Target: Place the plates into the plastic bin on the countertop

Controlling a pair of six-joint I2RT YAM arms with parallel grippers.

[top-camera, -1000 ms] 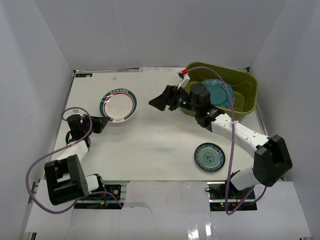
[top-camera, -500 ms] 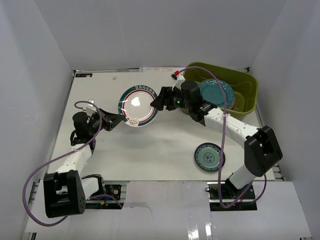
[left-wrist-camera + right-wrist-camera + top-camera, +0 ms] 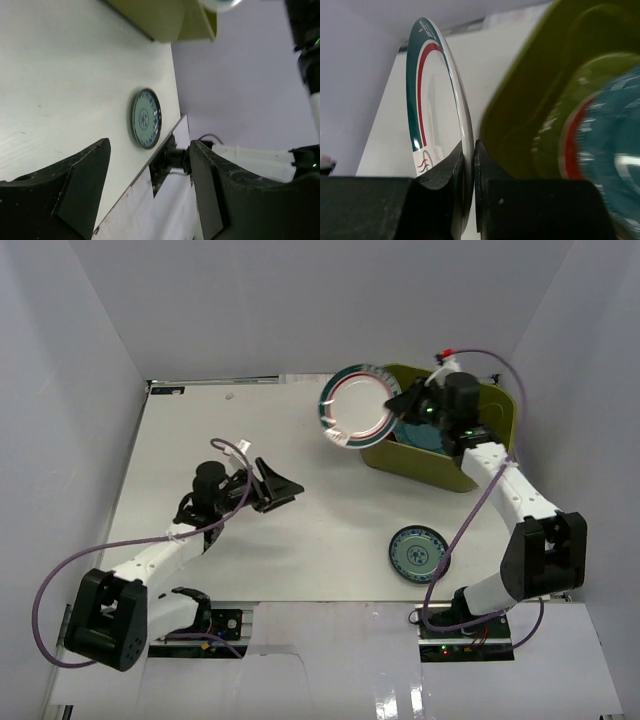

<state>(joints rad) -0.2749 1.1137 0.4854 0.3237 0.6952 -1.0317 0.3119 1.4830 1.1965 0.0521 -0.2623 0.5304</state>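
Two plates show outside the plastic bin [image 3: 432,468]: a green-rimmed white plate [image 3: 352,408] and a small teal patterned plate [image 3: 420,553]. Right claw [image 3: 402,406] is clenched on the green-rimmed one, pinching the rim at the plate's 3 o'clock edge in top view. Plate is up in the air, tilted somewhat, face up, over the bin's 10 o'clock corner, approx 1 o'clock of the desk [image 3: 330,530]. Wrist view: rim sandwiched tight, no gap. Inside the bin lies a teal plate [image 3: 612,140], blurred; can't tell what's under it. Small teal plate lies flat on desk at approx 5 o'clock, well apart from bin. Left claw [image 3: 280,486] is released, jaws wide, nothing in it, over desk at approx 9 o'clock.

Handling, my judgement: plate is stiff, smooth-glazed, prob slippery. Ceramic or melamine, can't tell; if ceramic it chips easily. Rim pinch is the only hold a flat plate offers, but w/ weight hanging off one edge it could swivel in the grip. Best lowered flat and slow onto the teal one before release; a drop risks a crack. Small plate lies flat, so a finger must get under its lip at the nearest rim.
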